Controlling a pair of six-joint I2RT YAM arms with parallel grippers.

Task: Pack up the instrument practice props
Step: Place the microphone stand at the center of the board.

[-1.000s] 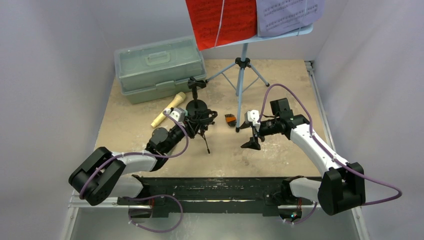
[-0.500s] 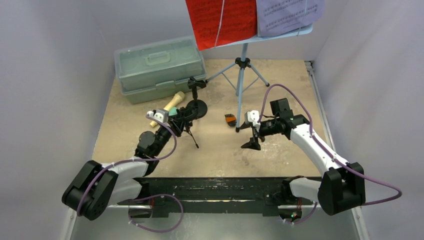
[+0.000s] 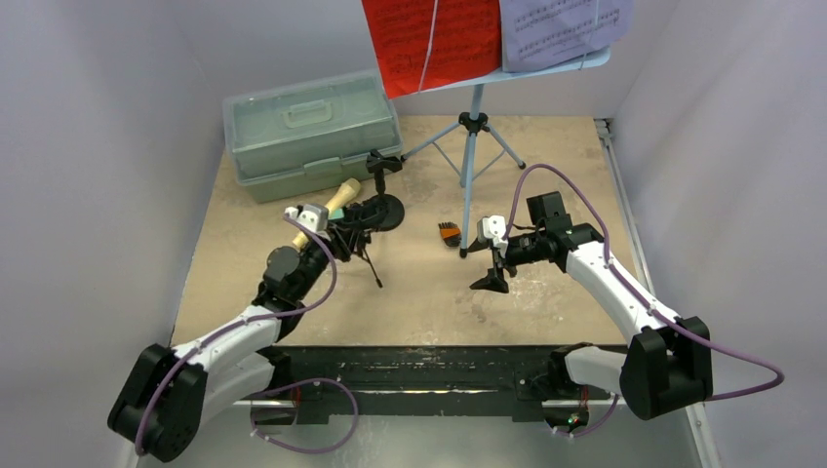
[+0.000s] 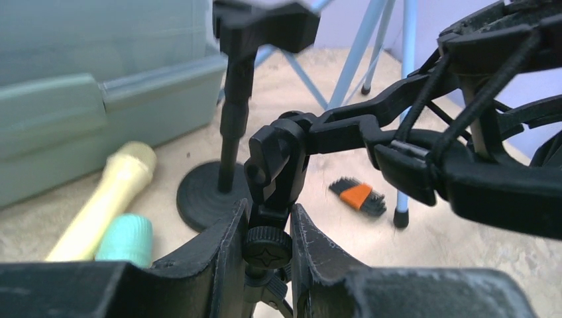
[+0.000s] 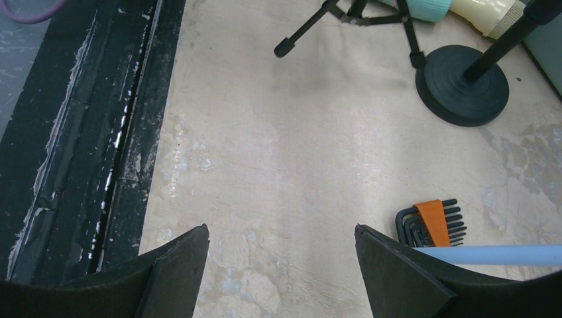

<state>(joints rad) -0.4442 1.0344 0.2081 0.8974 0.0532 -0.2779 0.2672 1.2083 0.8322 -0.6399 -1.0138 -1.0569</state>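
The left gripper point(image 4: 266, 228) clasped the tripod mic holder point(image 4: 344, 127) by its stem — tilted, just left of the round-base mic holder point(image 3: 386, 209). The right gripper point(image 5: 281, 246) hung wide and empty, well right of that holder.

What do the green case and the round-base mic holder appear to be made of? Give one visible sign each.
Green case: probably plastic, pale and translucent, with moulded handle.
Round-base mic holder: likely matte black plastic; the dull surface leaves painted metal possible.
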